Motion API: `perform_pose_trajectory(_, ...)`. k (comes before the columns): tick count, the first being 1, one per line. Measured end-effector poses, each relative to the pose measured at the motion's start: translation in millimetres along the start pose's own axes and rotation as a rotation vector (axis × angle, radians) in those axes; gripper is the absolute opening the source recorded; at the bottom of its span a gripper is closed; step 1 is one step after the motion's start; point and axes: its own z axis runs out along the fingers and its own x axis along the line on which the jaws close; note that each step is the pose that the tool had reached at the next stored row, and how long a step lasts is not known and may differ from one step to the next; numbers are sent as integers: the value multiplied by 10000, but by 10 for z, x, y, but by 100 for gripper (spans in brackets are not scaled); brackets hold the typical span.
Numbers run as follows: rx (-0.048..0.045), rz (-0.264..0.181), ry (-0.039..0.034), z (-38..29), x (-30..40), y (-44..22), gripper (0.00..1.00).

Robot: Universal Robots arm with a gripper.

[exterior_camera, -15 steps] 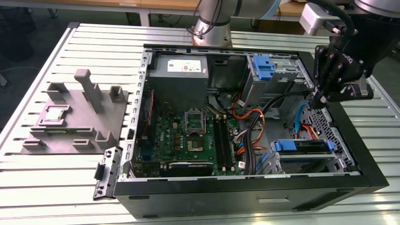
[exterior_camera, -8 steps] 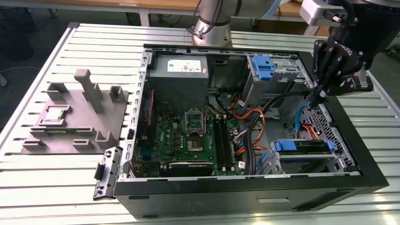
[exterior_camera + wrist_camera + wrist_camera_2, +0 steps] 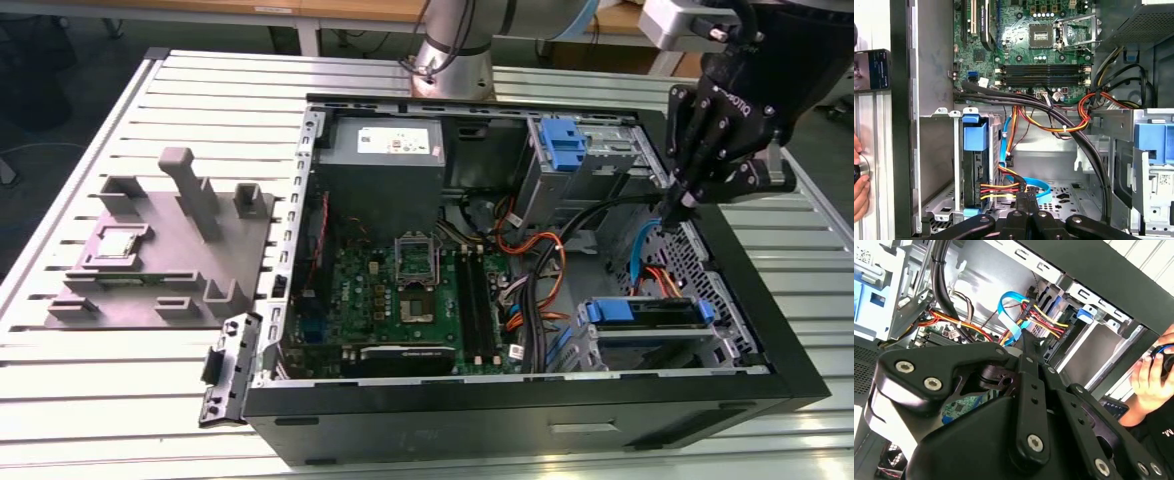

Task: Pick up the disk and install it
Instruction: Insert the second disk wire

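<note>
Inside open computer case (image 3: 787,330), disk (image 3: 647,312) sits in lower drive bay with blue carrier frame; power cable appears plugged in, per first wrist view (image 3: 975,170). Gripper (image 3: 681,210) hovers above bay; fingers (image 3: 1026,200) pressed together, holding nothing. Install judged largely done. Clearance tight: cable bundle (image 3: 1064,120), blue data cable (image 3: 1036,182) and case wall adjacent. Hand (image 3: 1149,375) near case edge.

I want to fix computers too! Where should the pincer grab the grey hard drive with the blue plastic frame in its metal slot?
Probably by the blue handle end of the grey hard drive with the blue plastic frame, coming in through the open side of the case. Metal cage walls cover its flat faces, and coloured cables plug in at its other end.
</note>
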Motion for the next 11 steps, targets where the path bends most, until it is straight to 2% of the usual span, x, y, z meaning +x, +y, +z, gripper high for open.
perform_pose_trajectory(1, -1, -1, 7, 3, -1, -1, 17)
perform_pose_trajectory(2, -1, -1, 39, 7, -1, -3, 17)
perform_pose_trajectory(3, -1, -2, 79, 10, -2, -4, 24)
perform_pose_trajectory(4, -1, -2, 105, 10, -5, -5, 24)
perform_pose_trajectory(10, -34, -7, 111, -18, -7, -9, 24)
perform_pose_trajectory(11, -51, -10, 152, -19, -9, -9, 24)
